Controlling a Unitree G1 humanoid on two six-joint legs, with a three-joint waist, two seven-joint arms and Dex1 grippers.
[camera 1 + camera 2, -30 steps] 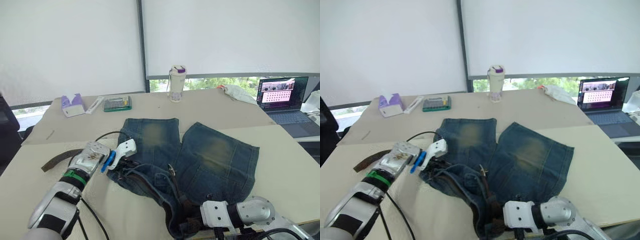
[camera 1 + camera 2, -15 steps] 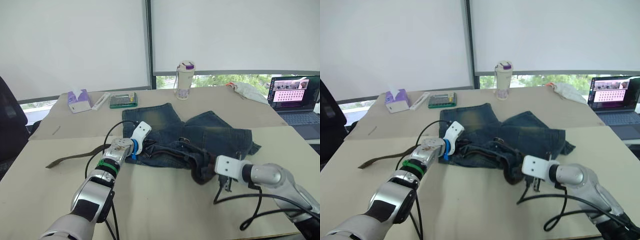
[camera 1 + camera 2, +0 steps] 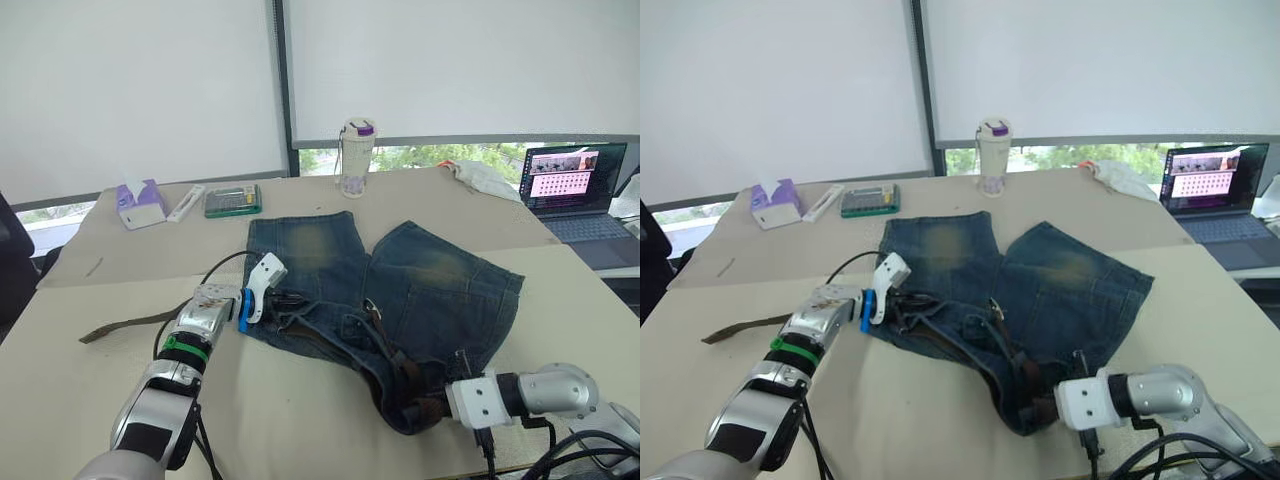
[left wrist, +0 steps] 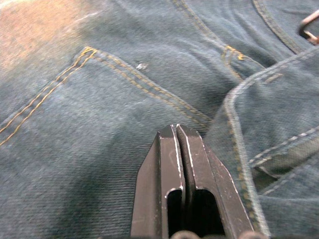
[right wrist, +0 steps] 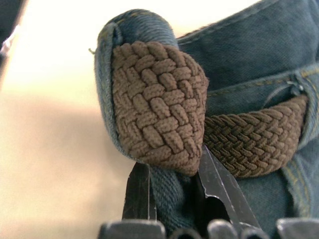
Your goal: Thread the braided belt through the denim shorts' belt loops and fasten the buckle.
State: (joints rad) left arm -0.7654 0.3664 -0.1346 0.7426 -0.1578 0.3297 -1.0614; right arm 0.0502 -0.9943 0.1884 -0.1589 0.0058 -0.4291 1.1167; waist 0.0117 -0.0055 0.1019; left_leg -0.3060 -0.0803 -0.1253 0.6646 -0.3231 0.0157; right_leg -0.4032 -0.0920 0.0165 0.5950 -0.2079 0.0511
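Since half a second ago the right arm has drawn in toward the near counter edge, and the denim shorts (image 3: 400, 300) lie flatter, their legs spread out again. Nearest, the right claw (image 5: 174, 177) is clamped on the bunched waistband corner, where the braided belt (image 5: 159, 124) folds over the denim, with one finger on each side of the fold. From there the belt runs along the waistband, slanting away and to the left, past the buckle (image 3: 371, 312), and its free tail trails left across the counter (image 3: 80, 400). The left claw (image 4: 176, 130) has its fingers pressed together with nothing between them, tips held above the denim at the shorts' left waist corner. Both legs point away, toward a bottle (image 3: 354, 158) at the far edge.
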